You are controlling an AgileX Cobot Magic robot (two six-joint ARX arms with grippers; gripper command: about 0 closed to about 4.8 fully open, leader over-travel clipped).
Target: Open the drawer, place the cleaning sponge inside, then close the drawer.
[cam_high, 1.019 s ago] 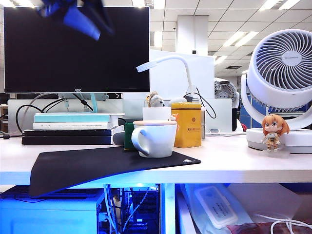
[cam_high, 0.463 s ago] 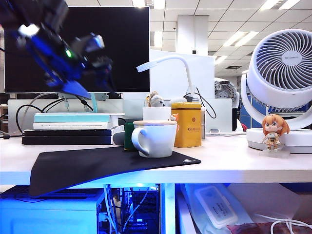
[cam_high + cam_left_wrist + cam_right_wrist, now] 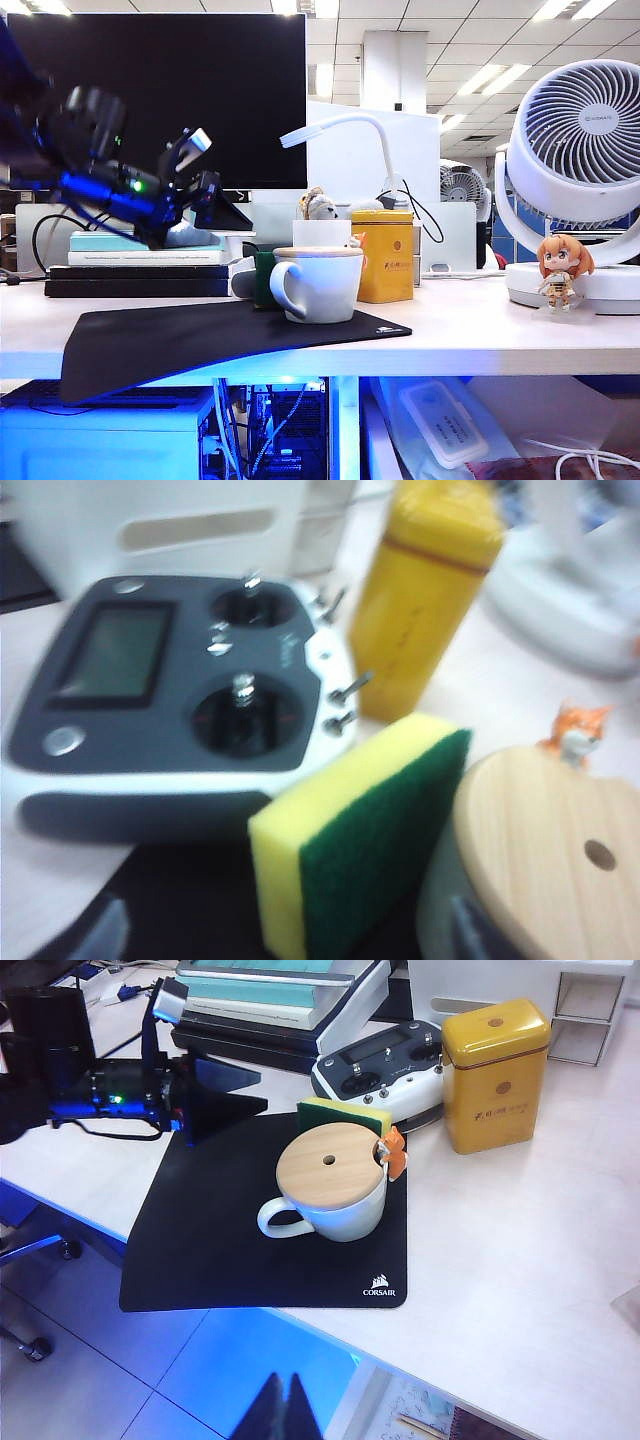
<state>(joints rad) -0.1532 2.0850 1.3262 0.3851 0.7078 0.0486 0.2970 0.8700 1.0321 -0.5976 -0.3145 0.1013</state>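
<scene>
The cleaning sponge, green scouring layer on yellow foam, stands on edge on the black mat, against the back of the lidded mug. It also shows in the right wrist view and, half hidden, in the exterior view. My left gripper is open and points at the sponge from a short way off, touching nothing; it hangs above the mat's far corner. My right gripper is shut and empty, out in front of the table edge. The drawer stands pulled out under the tabletop, with things inside.
A grey remote controller lies behind the sponge, a yellow tin beside it. Stacked books and a monitor stand at the back left. A desk lamp, a fan and a small figurine stand further right.
My left arm has swung down from the top of the exterior view to just above the mat, left of the mug, with its jaws now wide apart. The right gripper has stayed still.
</scene>
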